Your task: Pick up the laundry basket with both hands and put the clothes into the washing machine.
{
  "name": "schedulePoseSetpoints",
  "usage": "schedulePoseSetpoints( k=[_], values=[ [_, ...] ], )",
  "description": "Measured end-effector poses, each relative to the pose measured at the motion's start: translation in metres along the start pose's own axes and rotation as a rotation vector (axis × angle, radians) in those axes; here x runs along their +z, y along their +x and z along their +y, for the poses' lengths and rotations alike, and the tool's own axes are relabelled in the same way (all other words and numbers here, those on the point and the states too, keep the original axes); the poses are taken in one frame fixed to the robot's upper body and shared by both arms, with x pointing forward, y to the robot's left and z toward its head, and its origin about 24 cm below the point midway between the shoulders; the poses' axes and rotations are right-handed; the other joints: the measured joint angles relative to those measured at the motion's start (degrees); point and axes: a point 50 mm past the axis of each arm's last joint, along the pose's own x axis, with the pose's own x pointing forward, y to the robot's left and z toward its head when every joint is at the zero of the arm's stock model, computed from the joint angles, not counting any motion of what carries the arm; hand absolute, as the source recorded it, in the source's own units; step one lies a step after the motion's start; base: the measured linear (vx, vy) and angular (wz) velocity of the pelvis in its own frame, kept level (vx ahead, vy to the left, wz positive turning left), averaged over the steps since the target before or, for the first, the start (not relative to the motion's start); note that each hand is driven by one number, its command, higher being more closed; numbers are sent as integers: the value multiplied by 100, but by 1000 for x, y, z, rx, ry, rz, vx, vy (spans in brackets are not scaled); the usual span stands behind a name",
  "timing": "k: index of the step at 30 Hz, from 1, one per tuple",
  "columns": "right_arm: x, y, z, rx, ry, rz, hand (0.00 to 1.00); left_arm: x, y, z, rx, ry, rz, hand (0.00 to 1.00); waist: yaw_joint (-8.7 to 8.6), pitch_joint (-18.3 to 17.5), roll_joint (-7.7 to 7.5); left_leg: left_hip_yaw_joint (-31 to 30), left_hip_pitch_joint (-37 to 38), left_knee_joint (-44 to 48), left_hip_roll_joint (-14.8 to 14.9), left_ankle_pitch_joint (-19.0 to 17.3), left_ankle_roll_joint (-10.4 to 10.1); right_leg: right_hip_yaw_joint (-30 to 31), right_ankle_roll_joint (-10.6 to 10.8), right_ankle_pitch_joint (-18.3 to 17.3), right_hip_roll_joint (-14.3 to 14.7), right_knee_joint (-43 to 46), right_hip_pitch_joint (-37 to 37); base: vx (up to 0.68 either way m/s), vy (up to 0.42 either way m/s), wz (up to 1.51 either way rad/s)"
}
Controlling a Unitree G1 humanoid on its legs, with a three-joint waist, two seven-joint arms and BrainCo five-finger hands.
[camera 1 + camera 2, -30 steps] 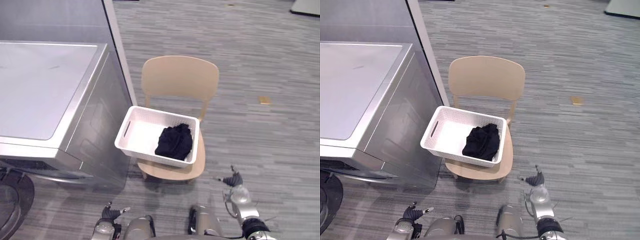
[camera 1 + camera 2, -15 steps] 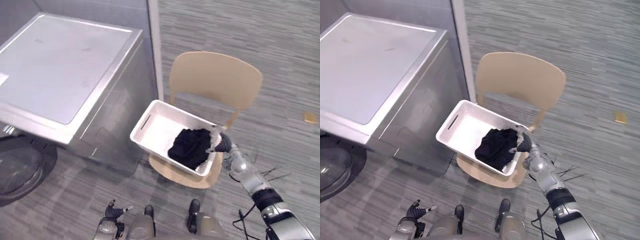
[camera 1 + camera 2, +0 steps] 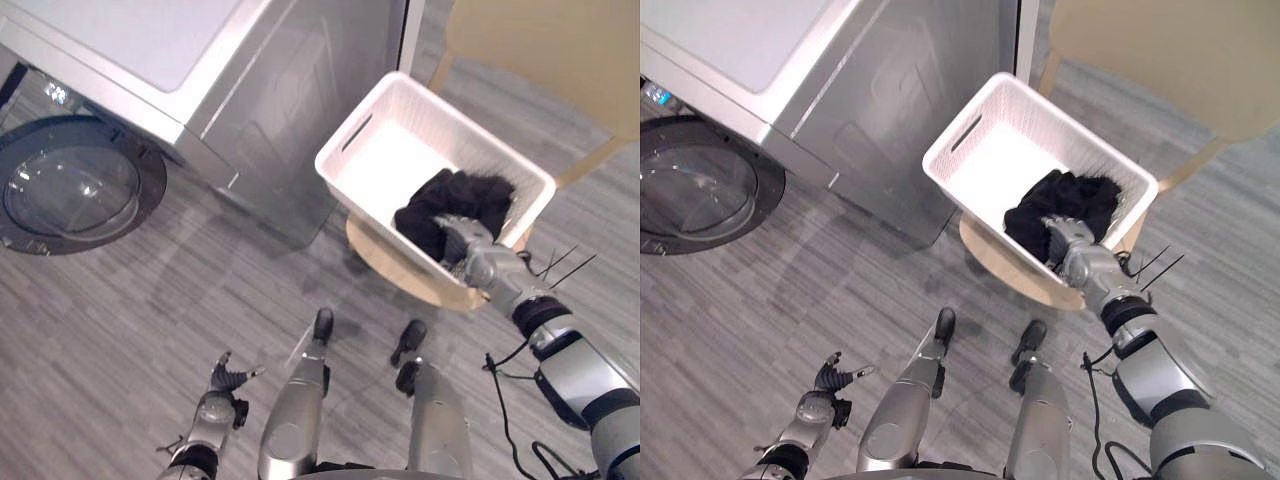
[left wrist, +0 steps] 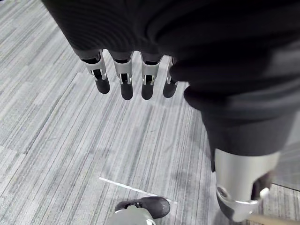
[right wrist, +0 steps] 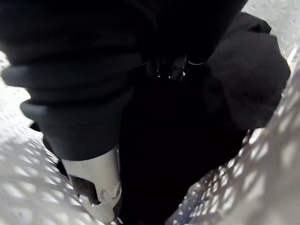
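Left eye view: a white laundry basket [image 3: 385,175] is seen resting on the seat of a tan chair [image 3: 400,265], just beside the side wall of a silver washing machine [image 3: 270,90]. A heap of black clothes [image 3: 455,205] is lodged in the end of the basket away from the machine, against its mesh wall. The right hand [image 3: 468,245] is reached over the basket's near rim and laid onto the clothes. In the right wrist view its fingers are buried in the dark cloth [image 5: 248,70], so whether they are clamped or apart cannot be told. The basket's perforated wall [image 5: 262,178] is seen close beside the hand. The left hand [image 3: 222,378] is held low over the grey floor [image 3: 150,320], well apart from the basket. In the left wrist view its fingers [image 4: 123,79] are seen straight and slightly apart, with nothing held. A round glass door [image 3: 70,195] is seen at the machine's front.
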Motion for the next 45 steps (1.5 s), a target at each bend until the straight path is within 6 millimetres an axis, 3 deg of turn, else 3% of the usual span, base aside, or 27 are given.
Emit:
schedulePoseSetpoints(
  k=[4,5,10,14,16,18,23,25,28,33,37,40,45],
  values=[
    [-1,3,-22,-48,-42,-7,0,23,5,-5,-12,-20,-64,0,-27,16,-43,10,-258,-241,22,188,-34,-31,-8,-2,-56,136,-406,-85,-72,11],
    [1,4,-29,-63,-58,-21,100,36,6,-8,-17,-39,-100,0,-27,13,-59,33,-384,-219,21,188,-36,-33,-21,-14,-84,205,-536,-66,-64,5],
    [8,7,-56,-128,-114,-43,100,76,10,-12,-22,-96,-216,0,-47,7,-187,161,-730,-221,106,203,-66,-92,-64,-42,-96,307,-908,-46,-56,2],
    [15,8,-64,-171,-74,-54,100,84,7,-19,-39,-127,-237,0,-5,5,-193,238,-748,-223,145,207,-73,-121,-96,-65,-106,369,-952,-11,-52,4],
    [22,9,-60,-189,-11,-64,100,84,6,-23,-48,-138,-235,0,49,11,-180,294,-749,-273,161,225,-98,-119,-116,-79,-115,405,-1001,20,-45,-1],
    [36,9,-41,-152,58,-93,100,82,5,-25,-53,-143,-231,0,131,12,-181,307,-705,-367,217,426,-149,-140,-170,-118,-105,504,-1007,56,-61,3],
    [52,1,-27,-144,250,-152,100,80,4,-27,-61,-139,-216,0,131,40,-226,301,-374,-392,195,546,-154,-175,-185,-281,-179,670,-684,95,-59,14],
    [57,-3,-28,-169,355,-168,100,75,4,-25,-59,-132,-202,0,120,70,-280,305,-77,-424,185,541,-153,-145,-153,-328,-175,632,-401,71,-57,-1],
    [47,-9,-38,-236,523,-154,100,61,3,-24,-55,-118,-164,0,65,69,-289,279,256,-566,208,528,-135,-128,-120,-335,-97,477,-74,11,-20,-5],
    [26,-23,-20,-283,832,-62,100,23,0,-11,-26,-70,-56,0,-46,-23,-413,206,704,-829,300,480,-59,-130,75,-288,162,-17,459,7,4,-5],
    [19,-42,9,-285,1042,-1,100,-9,-8,-11,-22,-72,47,0,-176,-485,-572,206,866,-783,297,461,-62,-137,63,1,323,-524,865,99,2,-3],
    [20,-57,21,-316,1170,15,100,-24,-13,-9,-11,-86,101,0,-214,-791,-575,206,1126,-769,224,450,-46,-117,144,168,345,-935,1296,100,14,-5],
    [32,-79,32,-369,1413,-5,100,-54,-23,-1,30,-130,200,0,-297,-1324,-582,246,1570,-714,215,94,26,-30,303,402,477,-1601,1964,36,34,-12]
  ],
)
